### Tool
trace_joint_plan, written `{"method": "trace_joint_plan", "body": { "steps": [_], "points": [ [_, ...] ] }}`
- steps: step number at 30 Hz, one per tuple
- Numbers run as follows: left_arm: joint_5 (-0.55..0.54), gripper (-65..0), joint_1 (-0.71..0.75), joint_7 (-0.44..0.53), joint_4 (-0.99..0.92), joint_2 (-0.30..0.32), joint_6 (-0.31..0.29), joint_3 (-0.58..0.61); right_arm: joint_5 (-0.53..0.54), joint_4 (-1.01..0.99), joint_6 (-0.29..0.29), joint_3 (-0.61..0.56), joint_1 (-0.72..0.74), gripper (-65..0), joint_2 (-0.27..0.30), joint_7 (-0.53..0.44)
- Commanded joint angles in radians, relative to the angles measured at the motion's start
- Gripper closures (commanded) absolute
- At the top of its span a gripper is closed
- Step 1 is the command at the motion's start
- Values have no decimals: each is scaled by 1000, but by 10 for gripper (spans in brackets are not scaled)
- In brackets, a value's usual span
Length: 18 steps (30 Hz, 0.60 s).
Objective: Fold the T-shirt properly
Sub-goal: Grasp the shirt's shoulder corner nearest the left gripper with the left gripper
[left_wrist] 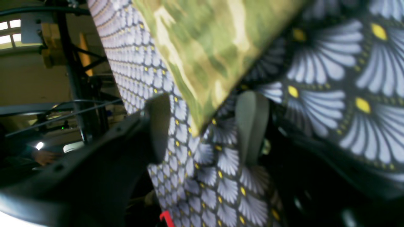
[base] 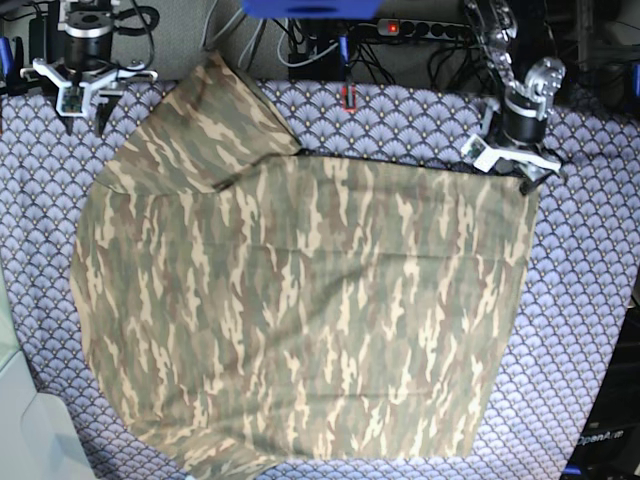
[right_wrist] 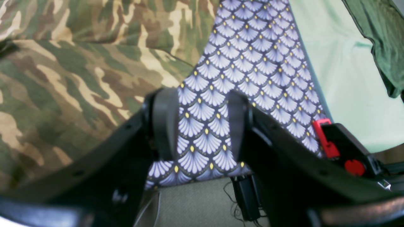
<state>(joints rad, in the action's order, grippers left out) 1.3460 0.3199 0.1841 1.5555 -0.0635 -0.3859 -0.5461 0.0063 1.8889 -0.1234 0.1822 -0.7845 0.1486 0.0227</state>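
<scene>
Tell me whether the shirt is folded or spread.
Mostly spread: the shirt lies flat across the tablecloth, one sleeve out at top left. No neat fold shows.

You can read only one piece of writing: white letters that look like "OpenArm" on a dark part at the lower right corner of the base view, beside the patterned cloth; the end of the word is cut off. You find no readable text, label or number in either wrist view.
</scene>
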Motion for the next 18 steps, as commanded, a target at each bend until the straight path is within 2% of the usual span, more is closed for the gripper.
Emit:
{"method": "trace_joint_plan", "body": {
  "steps": [1, 18],
  "points": [
    [14, -336, -3, -11, -2, 4, -23, 1, -7, 14, 1, 7, -11, -266, 6, -27],
    [3, -336, -44, -4, 13, 0, -26, -42, -7, 14, 1, 7, -20, -264, 6, -33]
  ]
}}
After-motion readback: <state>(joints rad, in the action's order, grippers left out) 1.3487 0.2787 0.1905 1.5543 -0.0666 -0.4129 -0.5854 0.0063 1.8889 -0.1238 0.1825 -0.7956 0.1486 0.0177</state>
